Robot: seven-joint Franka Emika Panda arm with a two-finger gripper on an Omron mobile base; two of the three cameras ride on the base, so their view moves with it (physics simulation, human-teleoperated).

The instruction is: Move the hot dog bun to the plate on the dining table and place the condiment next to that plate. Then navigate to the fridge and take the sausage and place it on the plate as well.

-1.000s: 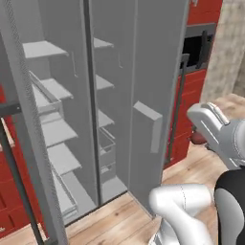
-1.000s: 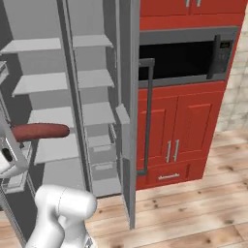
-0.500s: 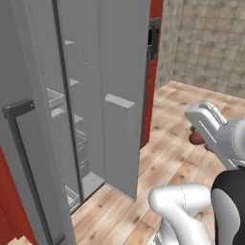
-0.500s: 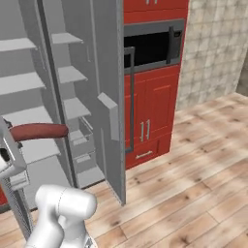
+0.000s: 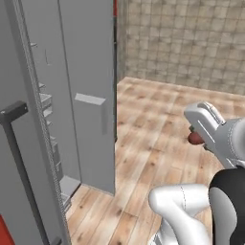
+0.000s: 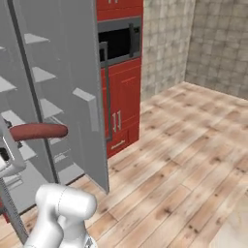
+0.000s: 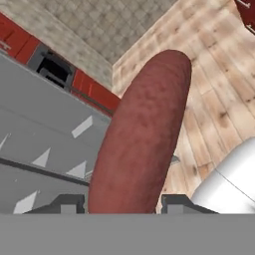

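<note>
1. The sausage [image 7: 142, 134] is clamped in the gripper [image 7: 122, 201] and sticks straight out past the fingertips [image 7: 64, 203]. In the right base view it shows as a reddish-brown rod [image 6: 36, 131] lying roughly level in front of the fridge [image 6: 53, 97], carried in the air and resting on no shelf.
2. End effector: jaws narrow, closed on the sausage near one end. Most of its length overhangs beyond the grip.
3. Handling, as a judgement: light, smooth-skinned, somewhat soft, and round, so likely to roll or slip. The end grip leaves a long lever, so it may pivot in the jaws on a sharp turn. A hold nearer its middle would be steadier. Squeezing harder risks denting it, not breaking it.
4. In the left base view only the sausage tip [image 5: 194, 139] peeks from under the white hand, well out from the fridge door [image 5: 88, 91] and over the wood floor [image 5: 153, 124].
5. The fridge stands open, with grey shelves [image 6: 41, 75] visible inside and a door bar handle [image 6: 104, 92] just beside the red cabinets [image 6: 123, 97].
6. A black oven [image 6: 116, 41] sits above those cabinets, beside the fridge. A tiled wall [image 5: 191, 43] lies beyond it.
7. Task stage, judged: the sausage is out of the fridge, and the carry to the plate on the dining table remains. Risks: clipping the open door and the sausage slipping in transit.
</note>
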